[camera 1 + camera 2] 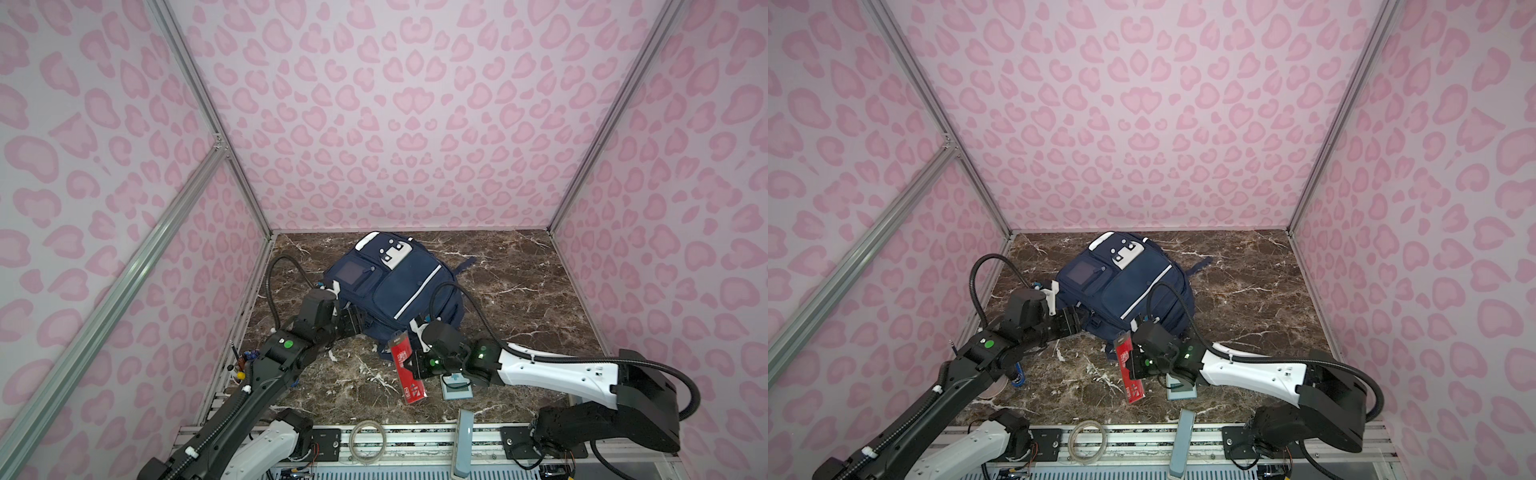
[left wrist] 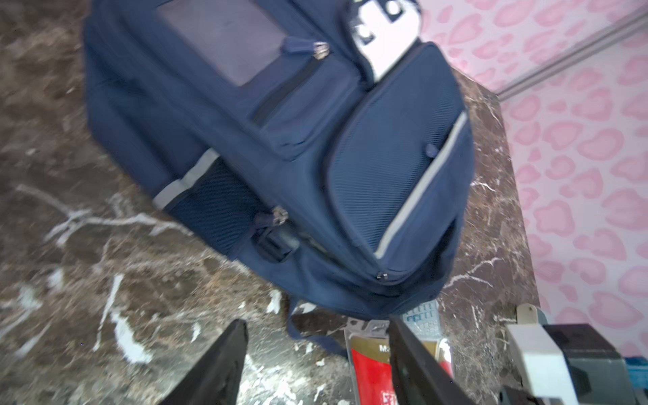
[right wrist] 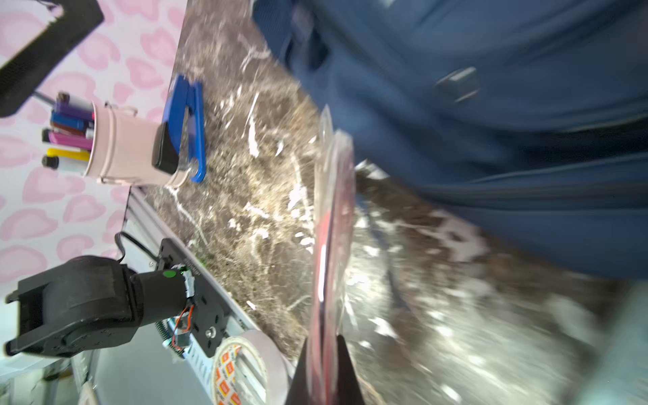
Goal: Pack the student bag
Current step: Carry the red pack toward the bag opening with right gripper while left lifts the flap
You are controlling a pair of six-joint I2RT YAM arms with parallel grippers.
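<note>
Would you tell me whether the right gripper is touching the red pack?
Touching. In the right wrist view the right gripper has its fingers shut on the red pack.

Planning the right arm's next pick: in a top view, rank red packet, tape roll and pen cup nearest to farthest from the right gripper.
1. Red packet, held in the right gripper.
2. Tape roll, on front rail.
3. Pen cup, far left edge.
</note>
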